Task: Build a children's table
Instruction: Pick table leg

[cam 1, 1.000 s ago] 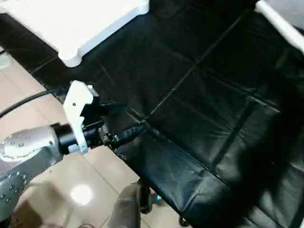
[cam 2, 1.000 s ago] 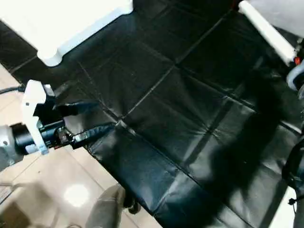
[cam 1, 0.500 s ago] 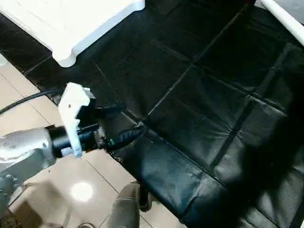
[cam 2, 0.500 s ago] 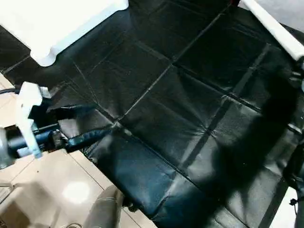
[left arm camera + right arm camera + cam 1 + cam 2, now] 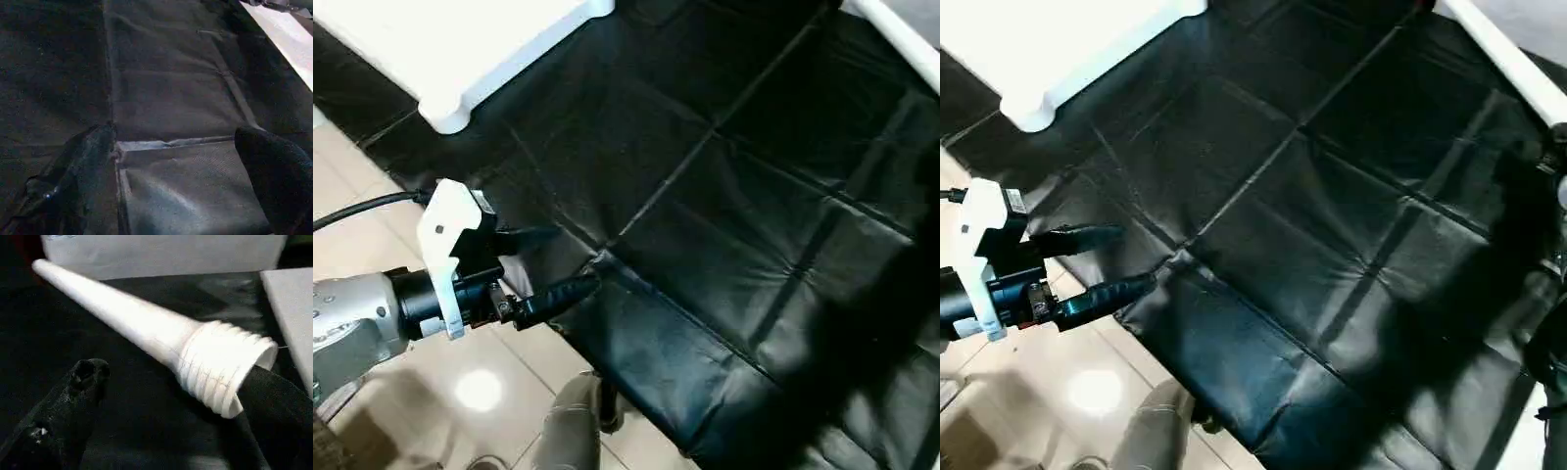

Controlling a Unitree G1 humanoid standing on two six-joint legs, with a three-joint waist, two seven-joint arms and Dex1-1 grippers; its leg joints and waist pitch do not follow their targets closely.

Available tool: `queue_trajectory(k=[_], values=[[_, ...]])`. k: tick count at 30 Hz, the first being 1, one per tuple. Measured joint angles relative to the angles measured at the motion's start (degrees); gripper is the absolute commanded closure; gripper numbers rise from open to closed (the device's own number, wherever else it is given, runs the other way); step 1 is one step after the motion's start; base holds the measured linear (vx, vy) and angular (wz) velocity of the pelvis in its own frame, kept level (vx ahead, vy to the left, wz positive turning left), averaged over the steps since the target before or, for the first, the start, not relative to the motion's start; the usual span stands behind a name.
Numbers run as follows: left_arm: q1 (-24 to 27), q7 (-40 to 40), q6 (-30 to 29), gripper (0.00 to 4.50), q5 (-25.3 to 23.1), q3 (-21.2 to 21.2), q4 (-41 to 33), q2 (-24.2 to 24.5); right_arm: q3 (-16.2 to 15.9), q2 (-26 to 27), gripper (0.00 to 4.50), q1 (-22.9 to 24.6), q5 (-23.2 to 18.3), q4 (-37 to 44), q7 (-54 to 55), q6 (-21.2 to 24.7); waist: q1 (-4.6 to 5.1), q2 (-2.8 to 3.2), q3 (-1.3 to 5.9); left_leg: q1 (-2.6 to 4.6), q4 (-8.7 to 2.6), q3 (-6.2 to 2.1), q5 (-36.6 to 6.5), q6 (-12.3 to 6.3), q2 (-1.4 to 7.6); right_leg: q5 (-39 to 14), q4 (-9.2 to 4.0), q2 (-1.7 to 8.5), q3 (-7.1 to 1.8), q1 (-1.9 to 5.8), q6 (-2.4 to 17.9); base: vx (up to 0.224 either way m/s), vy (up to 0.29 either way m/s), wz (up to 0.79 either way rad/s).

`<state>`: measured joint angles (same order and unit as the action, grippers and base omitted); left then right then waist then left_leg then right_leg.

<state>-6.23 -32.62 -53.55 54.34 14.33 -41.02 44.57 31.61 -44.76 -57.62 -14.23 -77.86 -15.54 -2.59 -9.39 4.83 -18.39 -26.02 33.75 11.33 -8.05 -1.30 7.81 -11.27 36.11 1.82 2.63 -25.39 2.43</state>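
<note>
A: Why is the black-covered table [image 5: 724,225] lying so bare?

B: The parts are waiting at its rim: the tabletop [image 5: 460,49] at the far left corner, a leg [image 5: 146,333] lying along the far right edge.

A: And the pincers?

B: The left pincer [image 5: 543,264] is hovering released and empty, lower along the near edge than a second ago. The right pincer [image 5: 171,396] is gaping around the leg's threaded end, not grasping it.

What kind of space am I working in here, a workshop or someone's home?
Probably an indoor test or lab space, not clearly a home: a black-covered work surface stands on glossy beige floor tiles, with only the white tabletop and a table leg laid out.
</note>
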Motion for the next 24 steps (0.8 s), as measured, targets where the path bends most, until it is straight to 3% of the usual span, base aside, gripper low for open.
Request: queue_trajectory(k=[6,10,14,20,24], values=[[-0.10,-0.28,0.01,0.05,0.31,0.00,0.00,0.06,0.50,0.07,0.00,0.82,-1.65,0.04,-9.30,1.33,-0.68,0.01,-0.06,-0.02,0.00,0.00,0.01,-0.02,0.00,0.00,-0.01,0.00,0.00,0.00,0.00,0.000,0.000,0.00],[0.96,0.47,0.10,0.05,1.03,0.02,-0.51,-0.06,0.06,-0.92,0.00,3.07,-1.78,0.80,-20.59,2.03,-0.70,-0.06,-0.09,-0.02,0.06,0.00,0.05,-0.19,0.00,0.00,-0.03,0.00,-0.01,0.05,0.00,0.000,0.000,0.00],[1.18,0.83,0.21,0.05,1.03,0.01,-0.53,-0.29,-0.06,-1.31,0.00,4.17,-1.88,1.21,-25.11,2.09,-0.49,-0.06,-0.10,0.02,0.09,0.00,0.13,-0.33,0.00,0.00,-0.01,0.00,-0.02,0.06,0.01,0.000,0.000,0.00],[0.37,1.06,0.78,0.05,0.95,-1.23,-0.43,-1.87,-0.34,-2.43,0.00,9.89,-4.95,7.00,-39.94,3.92,-0.59,-0.01,-0.07,0.06,0.08,-0.01,0.14,-0.34,0.00,0.01,-0.01,0.00,-0.01,0.11,0.01,0.000,0.000,0.00],[-0.18,1.18,1.33,0.05,0.94,-1.78,-0.33,-1.98,-0.68,-2.42,0.00,15.44,-8.58,14.82,-51.51,8.85,-1.08,0.08,-0.07,0.09,0.09,-0.01,0.13,-0.36,0.00,0.01,-0.03,-0.01,-0.04,0.13,0.01,0.000,0.000,0.00]])
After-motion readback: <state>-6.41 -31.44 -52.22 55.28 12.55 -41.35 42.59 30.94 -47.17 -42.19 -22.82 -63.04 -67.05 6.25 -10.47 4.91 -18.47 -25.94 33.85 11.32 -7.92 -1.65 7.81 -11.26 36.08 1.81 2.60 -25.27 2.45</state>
